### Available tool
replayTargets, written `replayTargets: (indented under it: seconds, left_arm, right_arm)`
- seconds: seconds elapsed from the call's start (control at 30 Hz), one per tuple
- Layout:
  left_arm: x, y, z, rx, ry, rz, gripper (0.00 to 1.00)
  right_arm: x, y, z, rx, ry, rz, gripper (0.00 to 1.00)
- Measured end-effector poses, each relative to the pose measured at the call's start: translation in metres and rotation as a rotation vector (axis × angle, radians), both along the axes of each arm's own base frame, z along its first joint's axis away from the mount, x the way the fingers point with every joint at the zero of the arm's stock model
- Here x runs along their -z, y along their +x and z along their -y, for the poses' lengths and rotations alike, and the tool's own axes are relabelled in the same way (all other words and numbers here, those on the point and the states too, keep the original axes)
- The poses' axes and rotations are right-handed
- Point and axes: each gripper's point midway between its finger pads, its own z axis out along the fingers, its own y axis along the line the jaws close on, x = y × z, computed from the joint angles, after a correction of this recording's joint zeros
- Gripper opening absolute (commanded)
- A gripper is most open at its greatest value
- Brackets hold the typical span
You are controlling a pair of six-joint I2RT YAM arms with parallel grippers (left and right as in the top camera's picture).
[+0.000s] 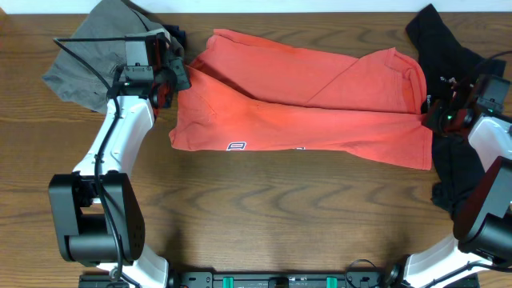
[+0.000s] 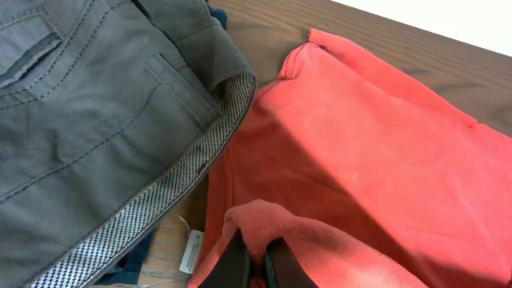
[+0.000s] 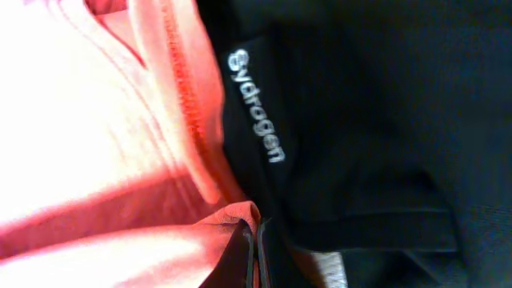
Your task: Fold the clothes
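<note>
As coral T-shirt lies spread — each end pinched between clenched jaws, left and right.

You see a dark brown wood-grain counter filling the overhead view; beyond its edge the left wrist view shows a bright white strip.

Left gripper pinches coral T-shirt; grey shorts beside.

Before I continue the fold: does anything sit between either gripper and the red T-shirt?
Nothing visible. The left gripper and right gripper each pinch the coral-red T-shirt at opposite ends. The grey shorts and black shirt lie alongside, not in between.
</note>
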Motion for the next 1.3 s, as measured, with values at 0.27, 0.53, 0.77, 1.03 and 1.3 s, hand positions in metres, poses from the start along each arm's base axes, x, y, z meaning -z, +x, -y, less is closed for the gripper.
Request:
replayTargets:
  seconds: [0.27, 0.53, 0.77, 1.03, 1.3]
  left_arm:
    - [0.007, -0.007, -0.002, -0.01, 0.01, -0.042, 0.67]
    - [0.018, -0.022, -0.003, 0.033, 0.048, -0.113, 0.69]
    - [-0.011, -0.032, -0.001, 0.079, 0.084, -0.191, 0.69]
    - [-0.119, 0.006, 0.044, 0.225, 0.157, 0.071, 0.7]
    - [-0.078, 0.075, 0.06, 0.251, 0.167, 0.097, 0.73]
  right_arm:
    - [-0.002, 0.005, -0.005, -0.006, -0.001, 0.014, 0.48]
    - [-0.022, 0.004, -0.007, -0.033, 0.009, -0.039, 0.58]
    - [-0.095, 0.017, -0.018, -0.15, -0.033, -0.055, 0.74]
    - [-0.176, 0.049, -0.062, -0.317, -0.164, 0.064, 0.77]
    - [-0.179, 0.044, -0.091, -0.387, -0.175, 0.036, 0.79]
